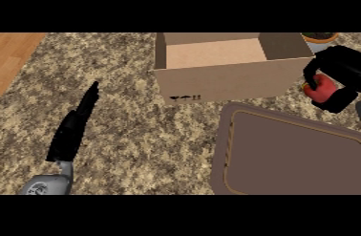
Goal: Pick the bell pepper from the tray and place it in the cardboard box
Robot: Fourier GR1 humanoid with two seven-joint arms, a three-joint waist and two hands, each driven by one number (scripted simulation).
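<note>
The speckled stone table point(127, 134) carries a brown tray point(289, 156) toward five o'clock and an open cardboard box point(226, 80) at twelve o'clock, with a potted plant point(319, 37) behind the box's right corner. The left hand point(74, 127) lies at eight o'clock with fingers straight, holding nothing. At three o'clock the right hand point(338, 82) curls round the red bell pepper point(322, 87), up off the tray and just beside the box's right wall

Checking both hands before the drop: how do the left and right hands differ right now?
The left hand is straight-fingered, holding nothing, over the counter; the right hand is curled round the red bell pepper. The left is far from the cardboard box; the right is beside its right wall. Both are black.
</note>
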